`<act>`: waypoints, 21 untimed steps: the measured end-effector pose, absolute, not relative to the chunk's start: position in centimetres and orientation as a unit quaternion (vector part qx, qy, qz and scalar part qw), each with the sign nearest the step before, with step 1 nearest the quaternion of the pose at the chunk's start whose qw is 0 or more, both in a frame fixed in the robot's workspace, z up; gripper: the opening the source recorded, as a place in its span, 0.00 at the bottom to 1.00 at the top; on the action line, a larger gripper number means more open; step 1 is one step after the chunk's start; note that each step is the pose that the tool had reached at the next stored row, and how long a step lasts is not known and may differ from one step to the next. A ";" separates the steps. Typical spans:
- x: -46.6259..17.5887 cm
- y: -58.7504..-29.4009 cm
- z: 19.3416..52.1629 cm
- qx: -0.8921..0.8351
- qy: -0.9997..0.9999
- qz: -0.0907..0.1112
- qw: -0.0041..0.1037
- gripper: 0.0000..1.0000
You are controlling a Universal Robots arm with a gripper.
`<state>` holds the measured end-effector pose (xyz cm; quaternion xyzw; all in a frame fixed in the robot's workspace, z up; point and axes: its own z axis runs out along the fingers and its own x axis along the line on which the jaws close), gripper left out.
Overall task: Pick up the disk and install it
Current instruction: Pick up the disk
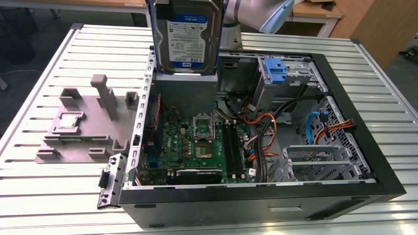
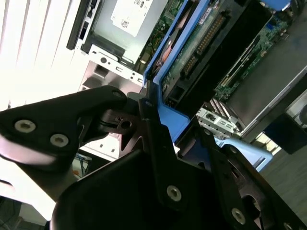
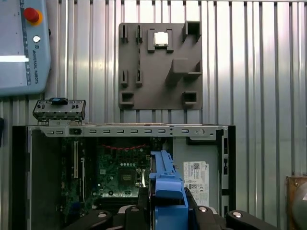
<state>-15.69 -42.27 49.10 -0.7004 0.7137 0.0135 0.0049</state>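
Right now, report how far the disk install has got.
Done: the disk is off the table, held upright over the open computer case. In hand: the pincer is shut on its blue carrier edge. Left: it sits in no bay yet, so installing remains.

robot lab: slatted metal bench point(image 1: 65, 196), opened pc case point(image 1: 216, 208), teach pendant point(image 3: 21, 52)
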 end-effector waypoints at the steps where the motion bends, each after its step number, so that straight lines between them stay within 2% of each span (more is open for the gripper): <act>1: -15.7 -42.3 49.1 -0.700 0.714 0.014 0.005 0.37; 14: -15.6 -43.1 49.1 -0.700 0.714 0.013 0.005 0.37; 21: -12.2 -43.2 49.1 -0.700 0.714 0.013 0.005 0.37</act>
